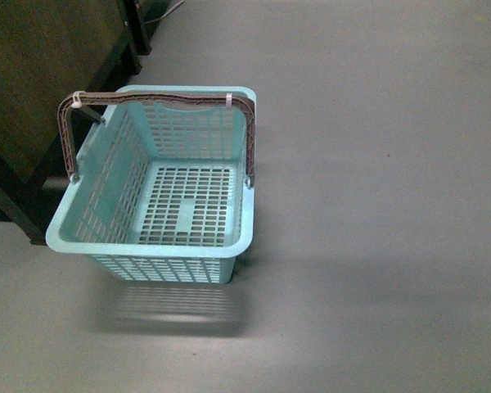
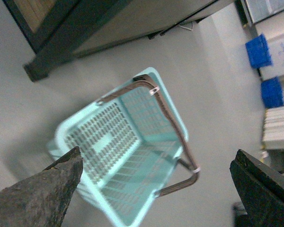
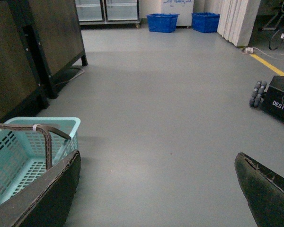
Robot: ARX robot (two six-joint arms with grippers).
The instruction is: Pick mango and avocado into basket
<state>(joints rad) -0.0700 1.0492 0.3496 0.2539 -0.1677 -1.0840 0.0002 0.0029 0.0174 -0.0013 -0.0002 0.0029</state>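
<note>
**Both tools spread wide, basket waiting empty, no fruit in sight**

The left tool [image 2: 157,156] hangs with its fingers spread far apart and nothing between them. Straight beyond it the teal basket [image 2: 137,106] sits mouth up on the grey floor [image 1: 376,205]. The right tool [image 3: 157,155], also spread and empty, has only a corner of the basket close beside one finger and bare floor ahead, so the left arm looks the nearer to the drop-off. The basket's brownish handles [image 1: 159,98], bound with a white tie [image 1: 228,99], stand raised over the end of the mouth farther from both tools, leaving most of the opening clear. Neither mango nor avocado shows in any view, so which way they lie from either tool cannot be told. Finding them looks like the first job.
</note>
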